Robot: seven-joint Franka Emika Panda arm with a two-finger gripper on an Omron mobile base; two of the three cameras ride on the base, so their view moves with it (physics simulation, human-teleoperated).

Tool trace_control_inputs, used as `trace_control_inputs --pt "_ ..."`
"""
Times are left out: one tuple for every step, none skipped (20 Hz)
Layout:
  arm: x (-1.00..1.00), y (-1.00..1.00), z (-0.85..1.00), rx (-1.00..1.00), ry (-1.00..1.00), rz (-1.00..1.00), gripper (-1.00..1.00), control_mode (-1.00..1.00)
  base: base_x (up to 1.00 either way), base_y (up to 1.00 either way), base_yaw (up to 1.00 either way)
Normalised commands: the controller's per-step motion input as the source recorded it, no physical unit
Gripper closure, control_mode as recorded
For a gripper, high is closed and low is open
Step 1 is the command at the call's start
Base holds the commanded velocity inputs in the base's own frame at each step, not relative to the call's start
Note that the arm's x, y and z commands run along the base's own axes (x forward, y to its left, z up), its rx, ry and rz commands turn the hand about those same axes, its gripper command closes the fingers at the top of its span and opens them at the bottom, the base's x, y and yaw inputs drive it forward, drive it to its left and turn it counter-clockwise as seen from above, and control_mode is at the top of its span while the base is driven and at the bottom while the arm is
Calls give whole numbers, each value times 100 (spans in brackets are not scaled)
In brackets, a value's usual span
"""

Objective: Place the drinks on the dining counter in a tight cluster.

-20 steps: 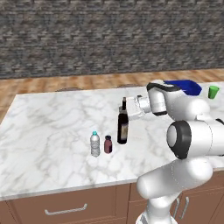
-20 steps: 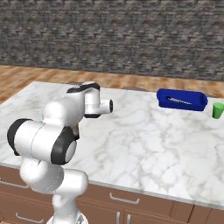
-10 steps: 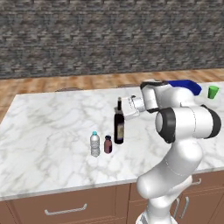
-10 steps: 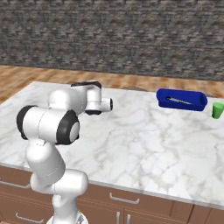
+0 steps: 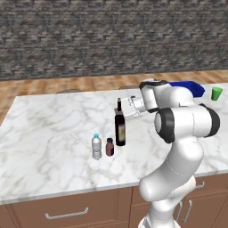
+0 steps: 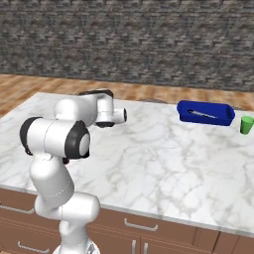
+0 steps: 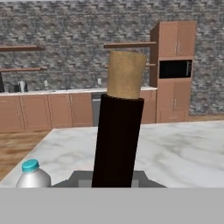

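On the marble-topped dining counter (image 5: pixel 53 133) stand three drinks, close together. The tall dark wine bottle (image 5: pixel 120 127) with its cream label is upright. The tiny purple-brown bottle (image 5: pixel 109 147) sits just beside its base at about seven o'clock, and the small clear water bottle (image 5: pixel 96 146) with a blue cap stands at nine o'clock of that one, near but apart.

At the far right end of the counter lies one blue tray (image 6: pixel 206 113), long and shallow, with a thin pale utensil lying inside it; I cannot tell what kind. One green cup (image 6: pixel 246 124) stands at three o'clock of the tray, just beside it; whether anything is in it I cannot tell.

The gripper (image 5: pixel 121 108) reaches out level from the white arm and is closed narrow on the neck of the wine bottle. In the hand view, the dark neck and tan cork (image 7: pixel 125 74) rise right in front of the camera, and the water bottle's blue cap (image 7: pixel 30 165) shows at eight o'clock of the neck.
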Motion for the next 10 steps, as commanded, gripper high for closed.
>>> trace_control_inputs --pt "-31 13 -20 0 -1 0 100 -100 0 0 0" --pt "-35 11 -18 0 -2 0 100 -100 0 0 0" --pt "-37 12 -16 0 -3 -3 100 -100 0 0 0" --pt "-39 10 -15 0 -4 -4 100 -100 0 0 0" --pt "-39 8 -17 0 -3 -5 100 -100 0 0 0" --pt "-40 5 -18 0 -3 -5 100 -100 0 0 0" --pt "-40 2 -19 0 -2 -4 100 -100 0 0 0" --pt "-41 0 -20 0 -2 -4 100 -100 0 0 0" --pt "-37 1 -23 0 0 -4 100 -100 0 0 0" --pt "-28 1 -23 1 0 -5 100 -100 0 0 0"
